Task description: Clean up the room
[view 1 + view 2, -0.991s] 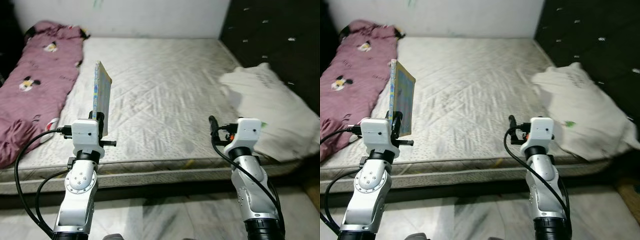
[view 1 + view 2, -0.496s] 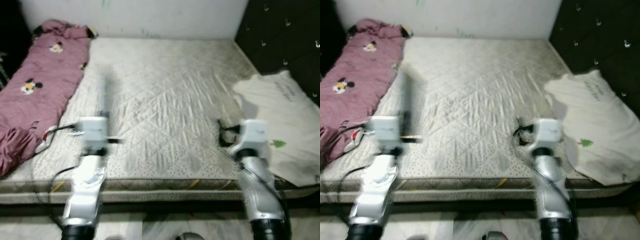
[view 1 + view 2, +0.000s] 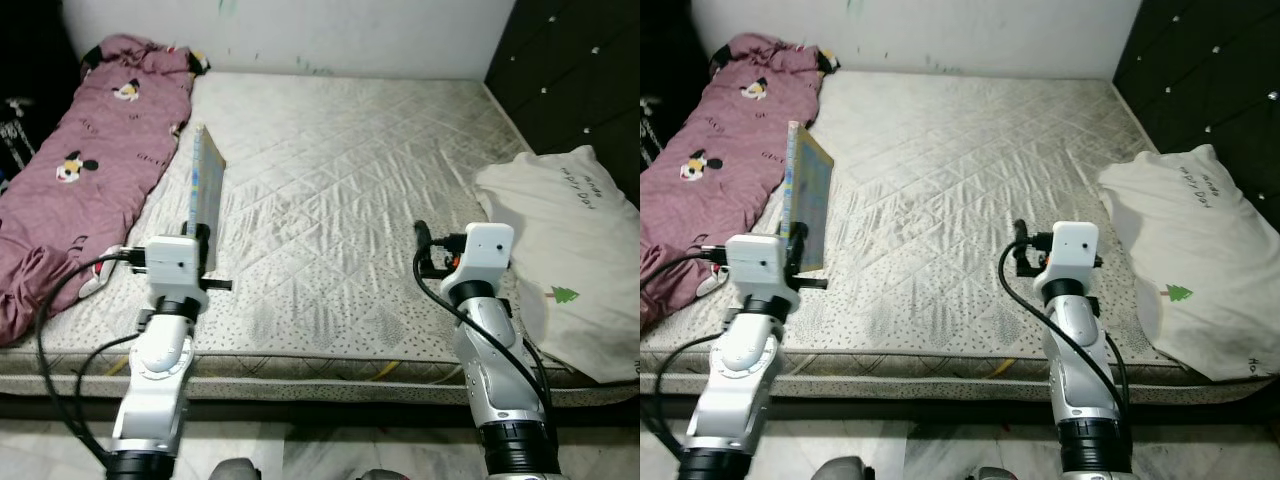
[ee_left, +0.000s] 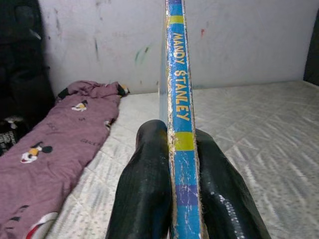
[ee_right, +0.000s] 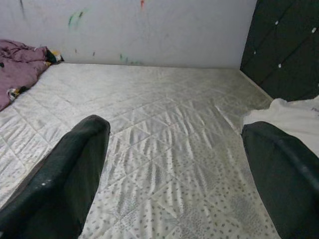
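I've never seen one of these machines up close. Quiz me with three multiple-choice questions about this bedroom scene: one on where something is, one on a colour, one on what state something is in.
1. Where does the white pillow lie?
A. on the robot's right side of the mattress
B. on the floor
C. on top of the blanket

2. What colour is the blanket?
A. green
B. dusty pink
C. black

3. What is the left end effector doing?
A. hanging open
B. shut on the book
C. pressing the mattress

Answers:
1. A: the pillow rests at the right edge of the mattress.
2. B: the blanket is pink with cartoon mice.
3. B: the left end effector clamps the book upright, while the right end effector is open.
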### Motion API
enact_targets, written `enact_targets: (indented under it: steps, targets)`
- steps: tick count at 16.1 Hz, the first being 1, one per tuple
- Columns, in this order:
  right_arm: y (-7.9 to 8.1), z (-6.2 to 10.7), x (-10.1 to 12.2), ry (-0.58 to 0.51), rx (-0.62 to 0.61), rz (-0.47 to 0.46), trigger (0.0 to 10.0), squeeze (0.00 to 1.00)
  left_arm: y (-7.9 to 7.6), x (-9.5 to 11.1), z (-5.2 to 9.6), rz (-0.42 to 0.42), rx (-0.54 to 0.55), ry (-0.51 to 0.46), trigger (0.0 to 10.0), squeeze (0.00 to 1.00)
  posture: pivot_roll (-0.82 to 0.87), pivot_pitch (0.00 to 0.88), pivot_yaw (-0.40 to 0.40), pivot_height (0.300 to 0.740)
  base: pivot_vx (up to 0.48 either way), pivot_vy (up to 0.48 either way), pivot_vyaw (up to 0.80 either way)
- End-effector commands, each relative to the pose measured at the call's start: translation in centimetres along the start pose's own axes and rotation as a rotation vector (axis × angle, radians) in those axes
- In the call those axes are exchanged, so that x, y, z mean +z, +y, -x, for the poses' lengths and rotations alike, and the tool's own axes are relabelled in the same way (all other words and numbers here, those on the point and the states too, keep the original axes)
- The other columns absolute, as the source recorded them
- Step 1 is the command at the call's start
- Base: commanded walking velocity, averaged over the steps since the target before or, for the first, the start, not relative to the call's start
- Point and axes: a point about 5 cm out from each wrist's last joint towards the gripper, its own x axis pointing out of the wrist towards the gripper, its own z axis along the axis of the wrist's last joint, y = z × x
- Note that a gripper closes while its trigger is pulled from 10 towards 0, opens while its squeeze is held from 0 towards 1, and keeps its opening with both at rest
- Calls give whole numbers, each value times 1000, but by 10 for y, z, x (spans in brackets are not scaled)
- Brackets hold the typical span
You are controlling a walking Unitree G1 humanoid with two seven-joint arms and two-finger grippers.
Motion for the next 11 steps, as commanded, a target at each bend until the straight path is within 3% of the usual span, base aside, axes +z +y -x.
enact_targets:
  steps: [1,7,11]
  targets:
    - [1,-2,-2,20,6,-28,10000,0,4,8,-3,-12,15,-35,10000,0,15,0,-15,740,0,0,0]
    - [9,-6,-2,24,39,-44,10000,0,-3,10,-10,-5,0,-28,10000,0,11,0,-14,740,0,0,-800]
    - [13,-6,0,12,68,-43,10000,0,-6,11,-12,-11,-16,-33,10000,0,6,0,-20,740,0,0,0]
